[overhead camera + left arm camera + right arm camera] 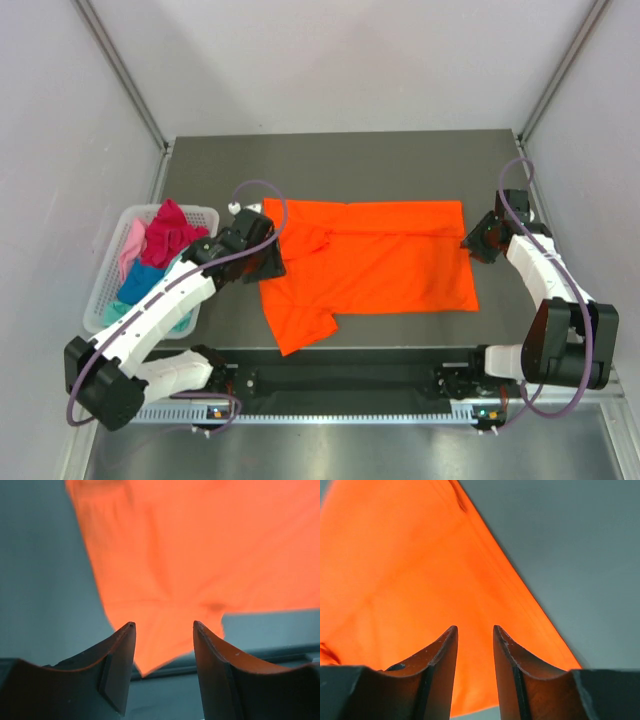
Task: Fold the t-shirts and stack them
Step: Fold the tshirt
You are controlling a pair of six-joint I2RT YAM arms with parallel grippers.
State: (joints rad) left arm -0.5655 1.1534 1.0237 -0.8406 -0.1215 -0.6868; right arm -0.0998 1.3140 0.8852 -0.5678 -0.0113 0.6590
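A bright orange t-shirt [370,265] lies spread on the dark table, with one sleeve hanging out toward the near left. My left gripper [268,262] sits at the shirt's left edge. In the left wrist view its fingers are apart, and the orange cloth [200,555] lies beyond and below them, ungripped. At the shirt's right edge is my right gripper [470,243]. In the right wrist view the orange cloth [420,570] lies under its narrowly parted fingers, and nothing is pinched. Magenta [168,235], pale pink [131,245] and teal [140,285] t-shirts lie bunched in the basket.
The white lattice basket [105,290] stands at the table's left edge, beside my left arm. Bare dark table [350,160] extends behind the orange shirt. Grey walls close in on both sides and at the back.
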